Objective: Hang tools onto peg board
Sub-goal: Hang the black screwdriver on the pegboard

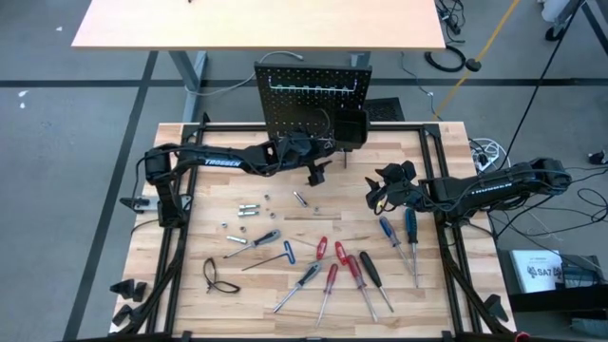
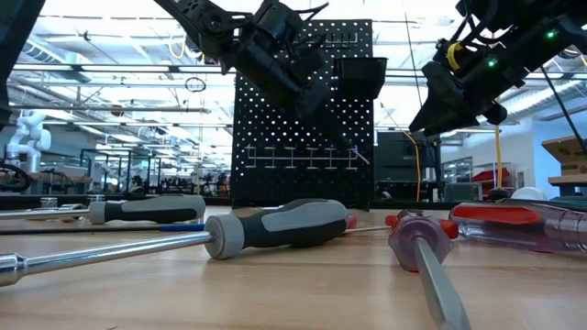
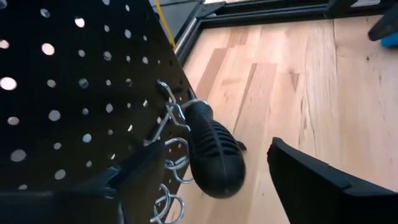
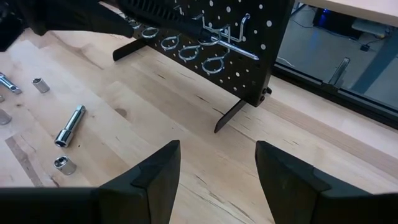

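Note:
The black peg board (image 1: 309, 95) stands upright at the table's far edge, with a silver hook rail (image 4: 186, 50) and a black bin (image 1: 350, 126). A black-handled screwdriver (image 3: 211, 152) sits tilted in the rail, its shaft (image 4: 239, 50) through a ring. My left gripper (image 3: 216, 149) is open right at the board (image 1: 318, 169), a finger on each side of the handle, with gaps showing on both sides. My right gripper (image 4: 217, 149) is open and empty over the table (image 1: 382, 188), right of the board. Several red, blue and black screwdrivers (image 1: 356, 266) and a blue T-handle key (image 1: 288, 249) lie near the front.
Several silver sockets (image 1: 249, 209) lie on the table's left middle; some show in the right wrist view (image 4: 68, 127). A black loop (image 1: 214, 275) lies at the front left. The board's thin legs (image 4: 229, 117) stand on the wood. A black frame rims the table (image 1: 446, 237).

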`<action>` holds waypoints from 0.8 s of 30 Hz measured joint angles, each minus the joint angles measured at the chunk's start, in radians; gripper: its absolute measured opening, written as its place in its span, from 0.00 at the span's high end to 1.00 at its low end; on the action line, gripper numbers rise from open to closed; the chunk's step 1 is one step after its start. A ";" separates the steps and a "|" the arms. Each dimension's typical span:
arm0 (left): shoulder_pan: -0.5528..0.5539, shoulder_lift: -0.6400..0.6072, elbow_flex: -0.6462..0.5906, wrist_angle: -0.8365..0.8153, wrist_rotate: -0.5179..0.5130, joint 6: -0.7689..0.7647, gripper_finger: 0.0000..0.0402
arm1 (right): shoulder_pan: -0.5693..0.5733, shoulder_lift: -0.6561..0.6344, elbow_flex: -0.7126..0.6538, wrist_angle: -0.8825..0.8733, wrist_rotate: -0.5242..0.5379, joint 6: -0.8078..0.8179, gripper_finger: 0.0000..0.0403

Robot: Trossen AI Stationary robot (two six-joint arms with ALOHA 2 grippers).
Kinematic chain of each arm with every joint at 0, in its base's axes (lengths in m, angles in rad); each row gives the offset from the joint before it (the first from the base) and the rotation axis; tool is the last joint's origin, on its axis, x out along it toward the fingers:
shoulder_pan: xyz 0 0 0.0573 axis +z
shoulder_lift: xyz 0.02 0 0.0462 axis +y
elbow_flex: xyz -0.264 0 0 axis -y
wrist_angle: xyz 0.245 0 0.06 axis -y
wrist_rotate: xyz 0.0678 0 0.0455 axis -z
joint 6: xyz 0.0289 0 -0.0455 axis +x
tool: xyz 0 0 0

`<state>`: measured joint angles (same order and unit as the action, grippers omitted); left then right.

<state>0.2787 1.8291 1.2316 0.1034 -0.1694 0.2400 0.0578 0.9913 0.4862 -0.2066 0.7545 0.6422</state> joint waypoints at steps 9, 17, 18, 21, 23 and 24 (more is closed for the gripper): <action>0.000 0.002 0.000 -0.007 0.000 0.000 0.44 | 0.000 0.000 0.000 0.000 0.000 0.000 0.51; 0.000 0.002 0.000 -0.005 -0.007 -0.001 0.60 | 0.000 0.000 0.000 0.000 -0.001 0.000 0.51; 0.000 0.002 0.000 -0.006 -0.008 -0.001 0.62 | 0.000 0.000 0.000 0.001 -0.001 0.000 0.51; 0.000 0.002 0.000 -0.005 -0.011 0.001 0.70 | 0.000 0.000 0.000 0.001 -0.001 0.000 0.51; 0.000 0.002 0.000 -0.006 -0.014 0.001 0.74 | 0.000 0.000 0.000 0.000 -0.001 -0.002 0.51; 0.000 0.002 0.000 -0.006 -0.014 0.001 0.75 | 0.001 0.000 0.000 0.000 -0.001 -0.002 0.51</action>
<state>0.2783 1.8310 1.2312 0.0971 -0.1837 0.2413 0.0585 0.9913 0.4862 -0.2062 0.7536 0.6407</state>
